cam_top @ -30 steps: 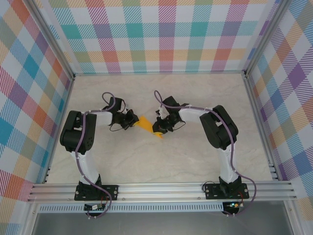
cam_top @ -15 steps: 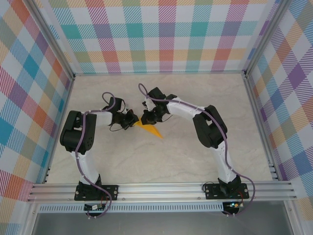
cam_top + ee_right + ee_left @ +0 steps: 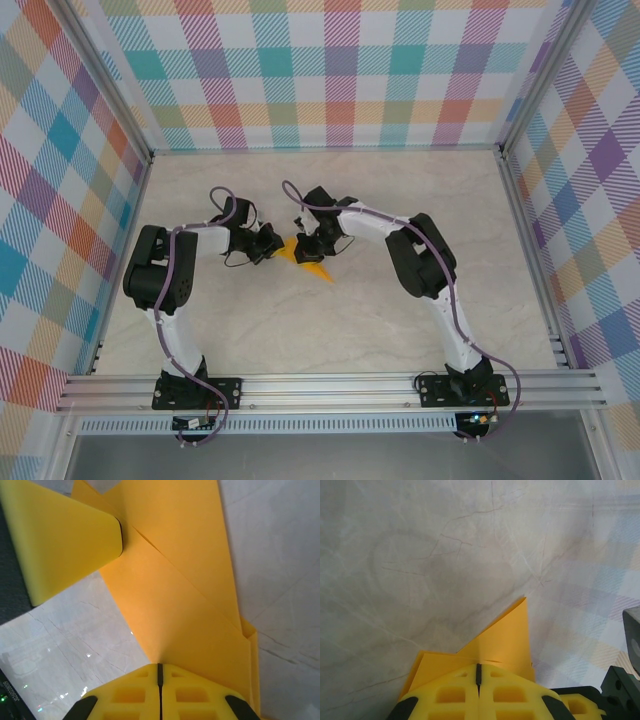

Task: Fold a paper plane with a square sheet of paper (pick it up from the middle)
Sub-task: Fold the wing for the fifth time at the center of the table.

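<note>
Paper (image 3: pixel 185 580) comes out straight from under the tips of the right gripper (image 3: pixel 160 666). Its 2 yellow fingers are pressed together with only a thin seam between them. They seem to push down on the sheet, but whether a layer is nipped between them cannot be told. The left gripper (image 3: pixel 478 666) is the same, closed tight, with its tips on the other end of the paper, and in the right wrist view one of its fingers (image 3: pixel 65 535) touches the sheet from the side. Both grippers stand close, facing each other, near the middle of the table (image 3: pixel 400 320), and the paper lies flat between and under them. It is not a plain square: several layers overlap, 1 long crease runs along it, and 1 end goes to a sharp point toward the near side. So the first folds look done and the nose is formed. The task is perhaps half way; the paper already has a slim, pointed dart shape.
</note>
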You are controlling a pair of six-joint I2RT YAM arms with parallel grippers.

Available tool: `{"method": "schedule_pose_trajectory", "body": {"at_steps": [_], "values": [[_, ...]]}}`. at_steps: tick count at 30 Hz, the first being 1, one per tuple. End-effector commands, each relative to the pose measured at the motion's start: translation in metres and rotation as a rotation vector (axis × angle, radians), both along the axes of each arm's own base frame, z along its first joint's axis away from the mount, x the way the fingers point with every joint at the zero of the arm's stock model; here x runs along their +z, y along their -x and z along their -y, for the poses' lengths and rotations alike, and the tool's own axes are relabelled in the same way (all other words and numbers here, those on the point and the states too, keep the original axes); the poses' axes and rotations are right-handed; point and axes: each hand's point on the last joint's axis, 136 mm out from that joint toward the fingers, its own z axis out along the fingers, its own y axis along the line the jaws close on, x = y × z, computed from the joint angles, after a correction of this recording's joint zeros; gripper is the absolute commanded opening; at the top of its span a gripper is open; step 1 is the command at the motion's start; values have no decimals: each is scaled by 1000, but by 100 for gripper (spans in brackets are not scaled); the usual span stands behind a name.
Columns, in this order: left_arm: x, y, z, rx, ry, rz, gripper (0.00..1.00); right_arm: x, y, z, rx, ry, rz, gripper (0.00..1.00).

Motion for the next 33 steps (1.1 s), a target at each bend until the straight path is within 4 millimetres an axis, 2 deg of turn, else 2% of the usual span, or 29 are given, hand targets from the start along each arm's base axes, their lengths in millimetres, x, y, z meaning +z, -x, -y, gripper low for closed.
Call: {"method": "schedule_pose_trajectory", "body": {"at_steps": [1,15,33], "values": [[-53,20,-41,79,-195,-153,2,-6,13,15,17,18,-28,4],[-62,25,-46,87,-230,-186,2,-4,41,46,53,-10,-48,4],[-56,20,-45,83,-228,-174,1,-15,67,89,0,-6,-63,4]]}}
